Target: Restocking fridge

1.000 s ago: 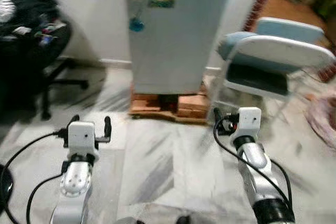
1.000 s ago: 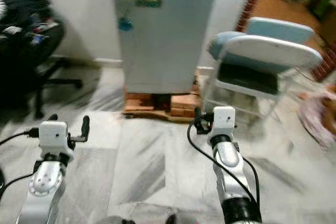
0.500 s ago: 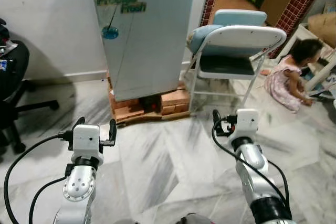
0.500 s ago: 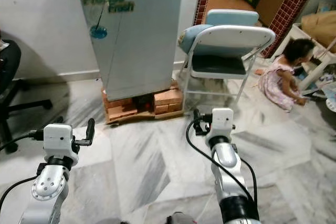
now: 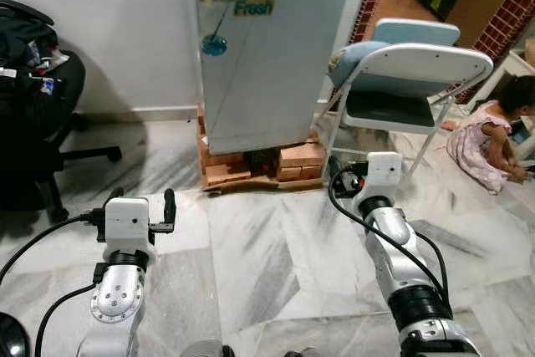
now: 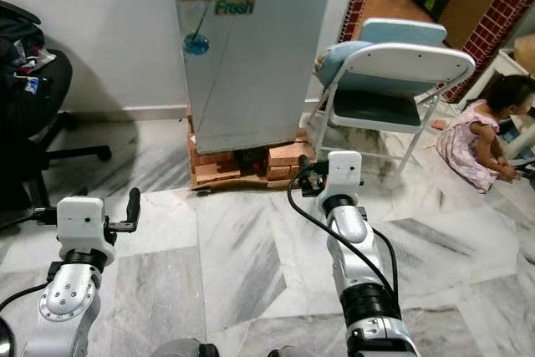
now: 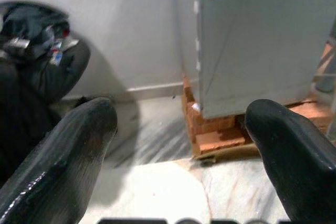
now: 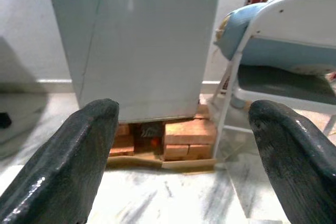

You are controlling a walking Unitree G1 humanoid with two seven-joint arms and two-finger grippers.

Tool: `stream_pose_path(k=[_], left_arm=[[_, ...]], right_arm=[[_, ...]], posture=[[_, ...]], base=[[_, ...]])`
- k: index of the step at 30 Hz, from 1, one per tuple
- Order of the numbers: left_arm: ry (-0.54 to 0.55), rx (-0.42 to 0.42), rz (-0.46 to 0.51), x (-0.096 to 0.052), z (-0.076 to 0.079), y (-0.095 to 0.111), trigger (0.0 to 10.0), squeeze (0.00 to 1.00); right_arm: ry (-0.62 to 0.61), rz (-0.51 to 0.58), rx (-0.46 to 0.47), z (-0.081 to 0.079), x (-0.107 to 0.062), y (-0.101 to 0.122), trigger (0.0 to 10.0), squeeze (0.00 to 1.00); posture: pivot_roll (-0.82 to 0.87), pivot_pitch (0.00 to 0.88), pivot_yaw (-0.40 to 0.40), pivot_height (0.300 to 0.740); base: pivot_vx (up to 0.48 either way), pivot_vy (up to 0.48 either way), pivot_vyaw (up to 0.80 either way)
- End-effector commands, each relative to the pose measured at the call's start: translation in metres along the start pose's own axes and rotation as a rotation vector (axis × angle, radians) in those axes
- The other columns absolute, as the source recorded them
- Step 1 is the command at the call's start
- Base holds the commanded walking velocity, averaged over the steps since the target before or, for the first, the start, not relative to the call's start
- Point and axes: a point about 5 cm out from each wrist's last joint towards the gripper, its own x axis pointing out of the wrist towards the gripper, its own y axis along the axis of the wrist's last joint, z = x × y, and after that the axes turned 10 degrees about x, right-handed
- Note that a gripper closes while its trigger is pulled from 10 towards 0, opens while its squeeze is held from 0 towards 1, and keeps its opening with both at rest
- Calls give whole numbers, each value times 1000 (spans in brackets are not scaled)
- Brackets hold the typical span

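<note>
**Left eye view: robot faces the shut fridge, both grippers bare**

Left eye view now has the office chair [image 5: 38,123] at the far left edge, where half a second ago just a sliver of it showed; the whole scene has slid right, so the camera turned rather than the furniture.

Lower left, the left gripper [image 5: 138,203] hovers over the marble floor [image 5: 276,248], fingers spread, carrying nothing.

Upper centre, the fridge [image 5: 272,48] stands door closed on its bricks [image 5: 255,165], now more squarely ahead, which suits an approach.

Right of centre, the right gripper [image 8: 184,150] is likewise spread and bare.

Beyond it stand a folding chair [image 5: 418,81] and, at the far right edge, a seated child [image 5: 493,135], worth keeping clear of.
</note>
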Motion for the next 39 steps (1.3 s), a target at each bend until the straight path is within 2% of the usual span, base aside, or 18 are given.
stream_pose_path(k=[1,2,4,9,13,17,20,23,27,29,33,39], left_arm=[[-3,-4,-10,-2,3,-2,10000,0],[2,-6,-18,-3,4,-3,10000,0],[12,-12,-29,-5,3,-4,10000,0],[19,-27,-37,-11,-1,-6,10000,0],[4,-27,-41,-15,-3,-8,10000,0],[-41,-18,-21,-14,-1,-7,10000,0],[-85,-6,19,-6,3,2,10000,0],[-96,-25,17,-4,4,4,10000,0],[-93,-23,11,-5,3,3,10000,0],[-118,-7,46,-6,3,4,10000,0],[-144,-33,-4,-7,6,-1,10000,0],[-155,-47,-7,-8,6,-2,10000,0]], right_arm=[[15,1,-6,-1,0,1,10000,0],[51,8,-26,-5,-1,2,10000,0],[49,11,-31,-4,-3,1,10000,0],[-42,10,-10,16,-9,-1,10000,0],[-56,13,-15,20,-13,-2,10000,0],[-57,17,-13,20,-14,-1,10000,0],[-42,31,-14,14,-13,1,10000,0],[-45,35,-11,12,-13,1,10000,0],[-57,31,-7,14,-18,-2,10000,0],[-65,22,-5,16,-22,-5,10000,0],[-76,4,-7,19,-26,-10,10000,0],[-69,6,-4,16,-24,-8,10000,0]], posture=[[115,102,-89,740],[100,101,-83,740],[92,100,-79,740],[78,98,-53,740],[60,109,-36,740],[53,120,-30,740],[48,131,-14,740],[44,138,-4,740],[39,147,-2,740],[39,148,-1,740],[39,144,-2,740],[42,139,-7,740]], base=[[0,0,0],[0,0,0],[0,0,0],[0,0,0],[0,0,0],[139,285,-745],[281,389,-800],[286,386,-800],[286,385,-800],[309,367,-800],[363,316,-800],[386,208,-800]])
